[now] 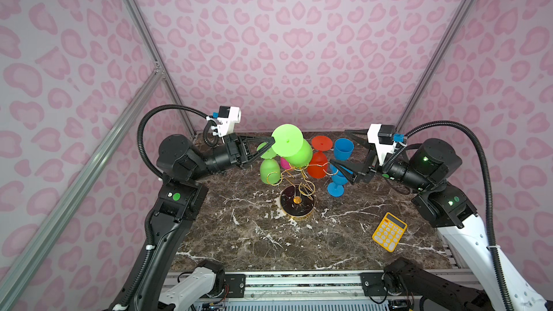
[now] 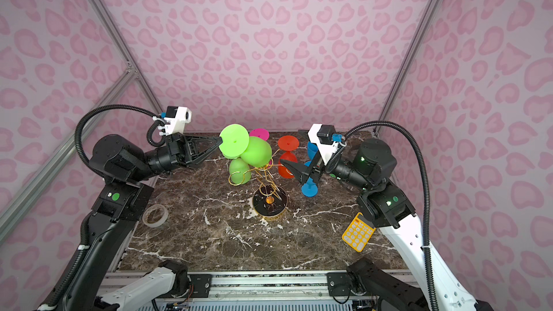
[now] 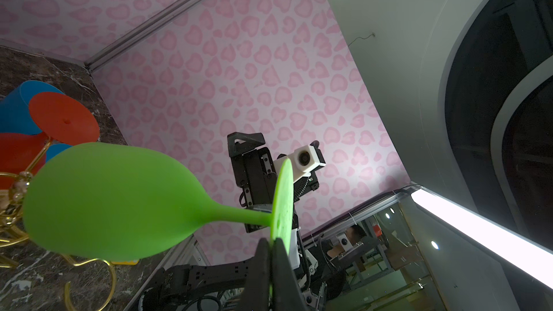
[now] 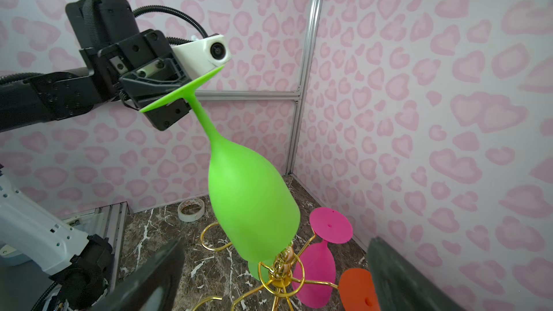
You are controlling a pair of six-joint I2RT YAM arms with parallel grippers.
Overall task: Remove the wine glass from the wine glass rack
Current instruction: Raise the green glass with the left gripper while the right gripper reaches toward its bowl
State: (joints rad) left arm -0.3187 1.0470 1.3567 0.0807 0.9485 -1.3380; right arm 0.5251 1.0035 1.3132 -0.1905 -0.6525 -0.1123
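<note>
Reaching in nearly level from the left of the wine glass rack (image 1: 302, 209), the left arm carries its wrist above the rack's top. The left gripper (image 1: 273, 142) is pinched flat on the edge of the disc-shaped foot of the green wine glass (image 1: 296, 154). That glass hangs foot-up and tilted, its stem clear of the wire loops and its bowl over the rack's central stem; whether its rim touches the top knot I cannot tell. From the right of the rack the right arm comes in bent, the right gripper (image 1: 338, 147) turned toward the rack with its jaws spread wide and nothing between them. Crowding the rack are a second green glass (image 1: 269, 170) hanging on its left, a pink glass (image 4: 314, 273) on its far side and a red glass (image 1: 318, 166) hanging on its right. Just right of the red one are a blue glass (image 1: 343, 148) and a second blue glass (image 1: 335, 188), the latter partly hidden behind the right gripper's lower jaw. A yellow calculator (image 1: 389, 231) lies well to the rack's front right, a roll of tape (image 2: 155, 215) well to its left. The rack is thin gold wire bent into open loops on a round black, gold-rimmed base. The glasses look matte, opaque and smooth, and the table (image 1: 254, 240) is dark brown marble with white veins.
</note>
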